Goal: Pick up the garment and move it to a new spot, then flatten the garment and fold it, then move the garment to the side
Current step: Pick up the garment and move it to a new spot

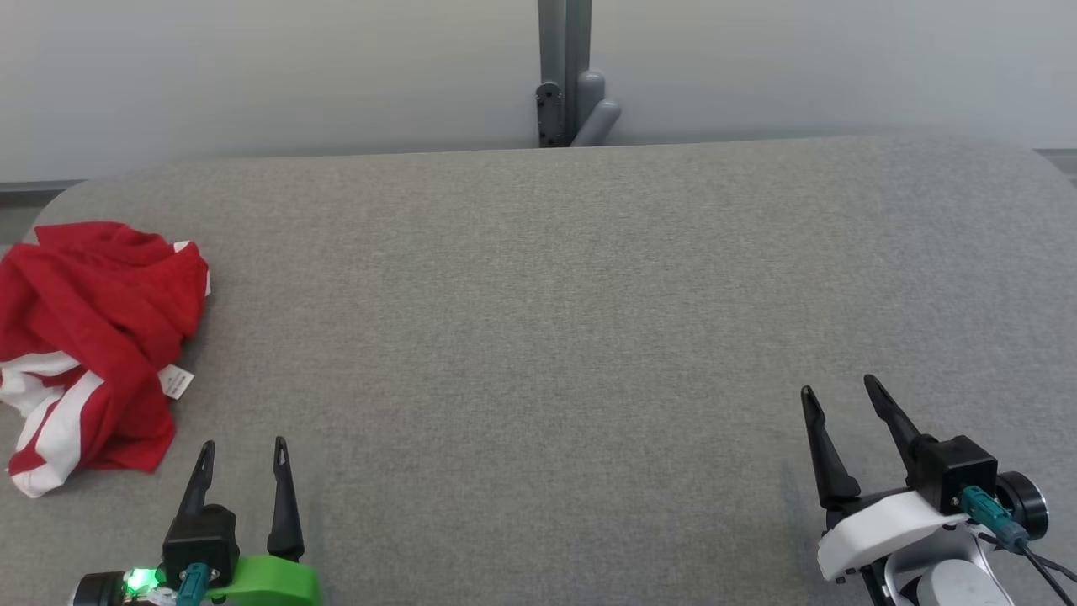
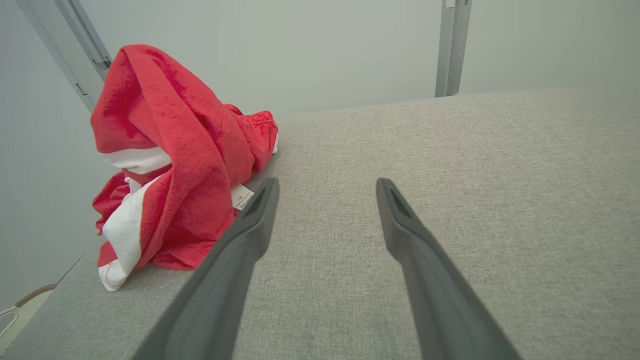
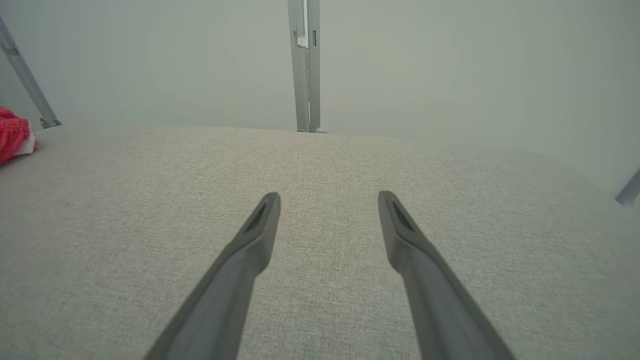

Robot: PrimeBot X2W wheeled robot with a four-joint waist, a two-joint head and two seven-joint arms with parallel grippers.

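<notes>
A pale, plain wall [image 1: 252, 76] closes the room behind the work, with one grey upright post [image 1: 564, 67] standing against it at the middle of the far edge. Below it lies the worktop [image 1: 538, 337], covered in grey woven cloth with rounded far corners. It looks matte and slightly grippy, so fabric dragged over it would probably catch rather than slide.

The garment [image 1: 92, 337], red with white bands, sits crumpled at the left edge, partway between the far-left and near-left corners. In the left wrist view it stands up in a peaked heap. Nothing has been lifted yet, so the pick-up is the step in hand.

The left gripper [image 1: 244, 442] hovers by the near-left corner, its fingers spread wide and holding nothing, just beside the heap's near hem but not touching it. The right gripper [image 1: 839, 385] waits toward the near-right corner, also spread and empty, well apart from the cloth.

The left arm is the obvious one to use. It should swing towards the left edge, come down over the raised ridge and close on a thick fold, not on a single thin hem. It should then lift the cloth high enough to clear the surface before carrying it towards the middle, where there is room to flatten it.

A small white label [image 1: 176, 381] pokes out on the heap's right side, too slight to grip.
</notes>
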